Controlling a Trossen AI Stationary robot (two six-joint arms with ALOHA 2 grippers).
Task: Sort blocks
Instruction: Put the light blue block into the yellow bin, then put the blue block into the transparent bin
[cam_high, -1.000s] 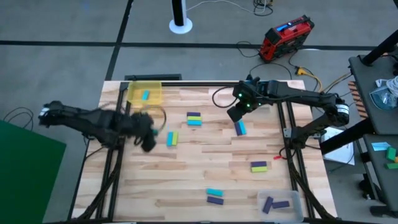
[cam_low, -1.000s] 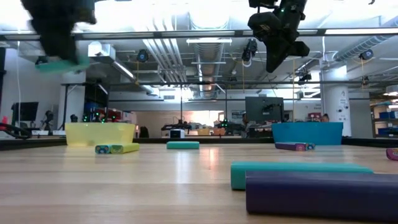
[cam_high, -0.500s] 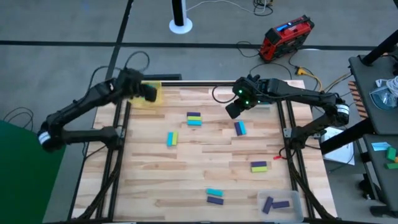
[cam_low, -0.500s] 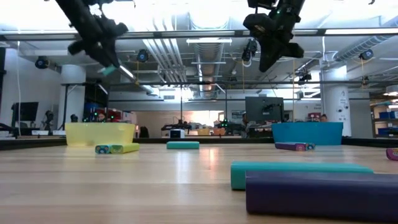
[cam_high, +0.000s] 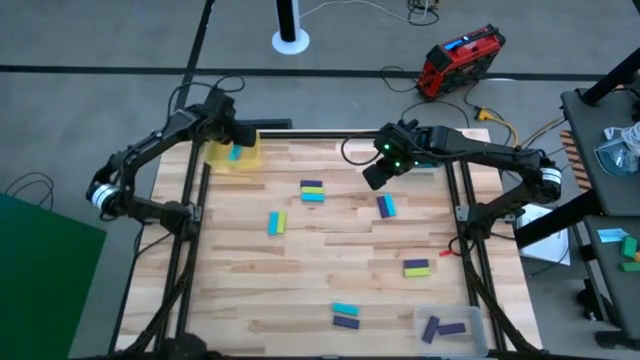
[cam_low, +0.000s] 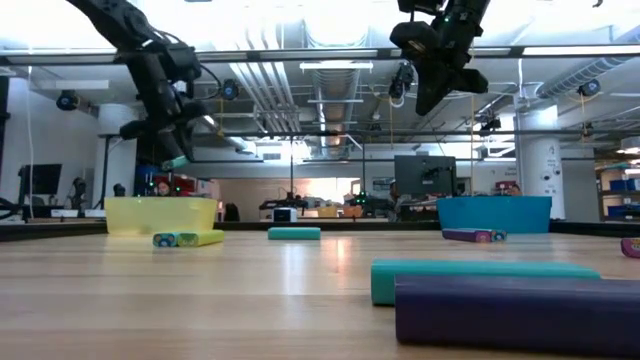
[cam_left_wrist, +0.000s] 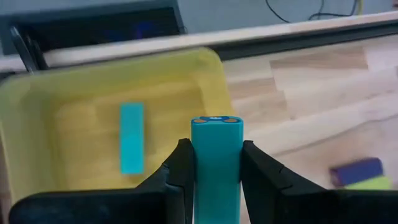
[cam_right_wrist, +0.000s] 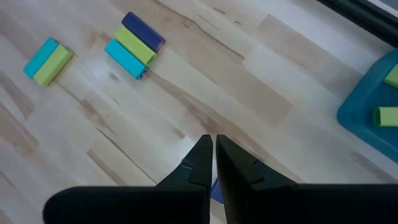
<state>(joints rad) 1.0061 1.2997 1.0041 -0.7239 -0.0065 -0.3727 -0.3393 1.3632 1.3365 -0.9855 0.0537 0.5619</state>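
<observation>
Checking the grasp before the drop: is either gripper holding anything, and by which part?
The left gripper clamps a cyan block by its long sides, one end sticking out, above the yellow bin. The right gripper is shut on nothing.

— What can't you make out?

— My right gripper (cam_right_wrist: 213, 149) has its fingers pressed together, and the block right under them shows only as a blue sliver (cam_right_wrist: 214, 190); the rest is hidden behind my fingertips. The blue bin (cam_right_wrist: 372, 106) is cut off at the picture's edge.

— And your left side?

— The cyan block (cam_left_wrist: 216, 168) in my left gripper (cam_left_wrist: 216, 163) runs out of the picture, so I can't see its far end. From the high view my arm covers part of the yellow bin (cam_high: 246, 158). The nearest purple block (cam_low: 515, 310) at table height is cropped too.
</observation>
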